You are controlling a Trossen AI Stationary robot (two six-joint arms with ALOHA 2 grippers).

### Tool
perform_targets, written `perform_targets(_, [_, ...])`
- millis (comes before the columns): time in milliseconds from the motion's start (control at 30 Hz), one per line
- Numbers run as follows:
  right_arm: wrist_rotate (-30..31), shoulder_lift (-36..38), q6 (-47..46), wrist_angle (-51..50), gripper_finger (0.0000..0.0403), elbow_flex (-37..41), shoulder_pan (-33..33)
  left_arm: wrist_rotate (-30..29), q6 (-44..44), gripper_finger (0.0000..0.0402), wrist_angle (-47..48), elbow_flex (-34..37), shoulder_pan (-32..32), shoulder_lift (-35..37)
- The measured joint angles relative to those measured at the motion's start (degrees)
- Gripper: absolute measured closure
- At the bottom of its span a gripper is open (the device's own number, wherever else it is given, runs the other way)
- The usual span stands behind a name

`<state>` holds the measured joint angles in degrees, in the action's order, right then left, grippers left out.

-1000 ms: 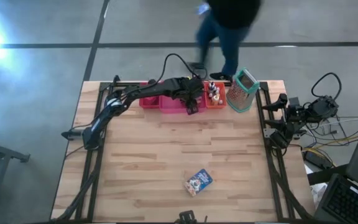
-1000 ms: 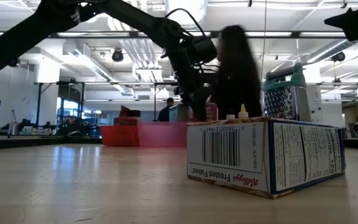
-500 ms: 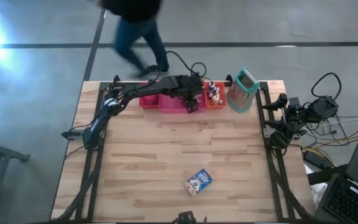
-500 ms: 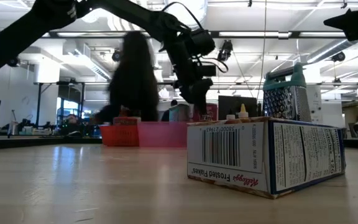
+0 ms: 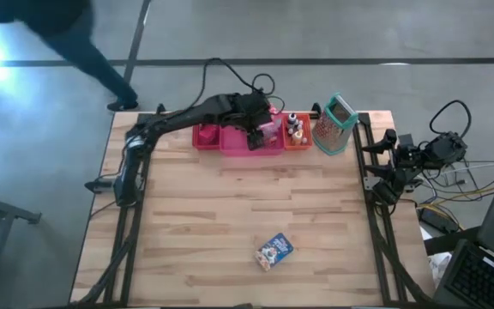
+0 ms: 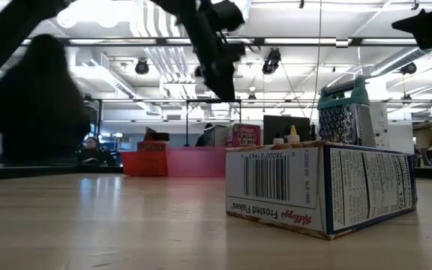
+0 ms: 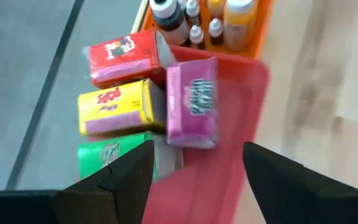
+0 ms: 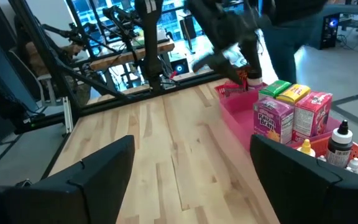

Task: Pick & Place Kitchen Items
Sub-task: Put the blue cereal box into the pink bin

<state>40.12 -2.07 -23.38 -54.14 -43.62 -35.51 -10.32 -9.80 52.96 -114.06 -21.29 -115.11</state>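
Small blue printed cardboard cereal box (image 5: 274, 251) lies alone near the worktop's front: light, stiff, crushable; grip across narrow sides. Left tool (image 7: 194, 165) open, empty, above pink plastic tray (image 5: 251, 143). Right tool (image 8: 191, 155) open, parked at the edge.

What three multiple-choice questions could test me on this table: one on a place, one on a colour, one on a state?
1. Where does the cereal box lie?
A. inside the pink bin
B. alone on the bare wood
C. under the grater

2. What colour is the bin holding the small bottles?
A. orange
B. blue
C. white

3. How is the left gripper?
A. clamped on a bottle
B. open and empty
C. out of sight

Answers: 1 B, nothing beside it; 2 A, its rim shows orange; 3 B, its fingers stand apart, holding nothing.
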Motion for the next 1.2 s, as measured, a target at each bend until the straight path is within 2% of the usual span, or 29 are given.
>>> perform_targets(200, [0.0,0.0,0.0,0.0,0.011,0.0,0.0,3.4,3.5,0.0152,2.7,0.0,2.9,6.7])
perform_targets(433, [0.0,0.0,0.0,0.0,0.013,0.0,0.0,3.8,10.9,0.0152,3.6,0.0,11.1,12.0])
perform_targets(533, [0.0,0.0,0.0,0.0,0.0139,0.0,0.0,-2.7,14.6,0.0152,2.7,0.0,16.2,12.3])
perform_targets(700, [0.0,0.0,0.0,0.0,0.0153,0.0,0.0,-25.2,21.7,0.0152,1.8,0.0,24.0,11.0])
perform_targets(767, [0.0,0.0,0.0,0.0,0.0158,0.0,0.0,-29.7,23.7,0.0152,2.0,0.0,26.4,9.9])
perform_targets(867, [0.0,0.0,0.0,0.0,0.0166,0.0,0.0,-30.5,23.7,0.0152,3.8,0.1,29.2,9.0])
perform_targets(967, [0.0,0.0,0.0,0.0,0.0172,0.0,0.0,-30.5,24.9,0.0152,9.5,0.4,30.9,9.2])
perform_targets(1200, [0.0,0.0,0.0,0.0,0.0184,0.0,0.0,-32.3,42.0,0.0152,29.1,2.5,31.6,11.2])
